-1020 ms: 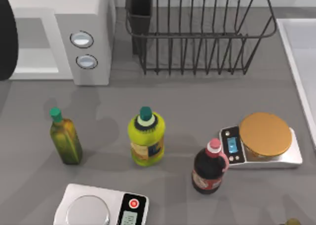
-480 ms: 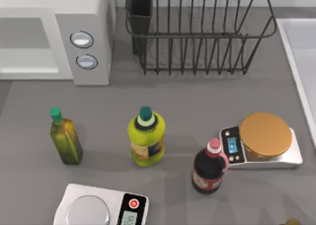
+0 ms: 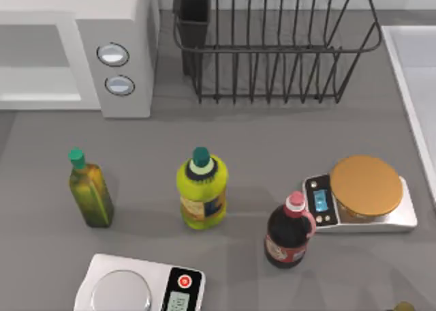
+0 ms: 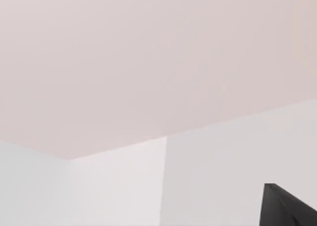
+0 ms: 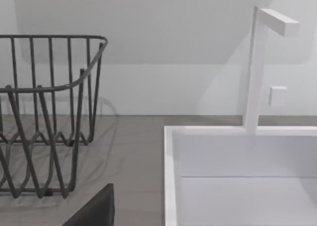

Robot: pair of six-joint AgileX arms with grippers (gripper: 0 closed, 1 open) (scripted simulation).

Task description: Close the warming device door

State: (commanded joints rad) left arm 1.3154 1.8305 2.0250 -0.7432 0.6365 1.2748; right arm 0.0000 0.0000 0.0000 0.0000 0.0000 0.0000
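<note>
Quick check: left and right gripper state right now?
Left gripper: cannot be told, only a dark edge visible.
Right gripper: cannot be told, only a dark corner visible.

- warming device (image 3: 75, 45) back left, dish rack (image 3: 272, 45) to its right
- sink (image 3: 415, 72) far right
- three bottles (image 3: 201, 188) mid-table
- one scale (image 3: 139, 287) front left, another scale (image 3: 361, 195) right

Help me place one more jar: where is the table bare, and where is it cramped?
Bare table lies between the microwave and dish rack at the back and the bottle row; also right of the rack. Crowded: the dark bottle touches the gold-topped scale, and the silver scale sits below the olive oil bottle.
</note>
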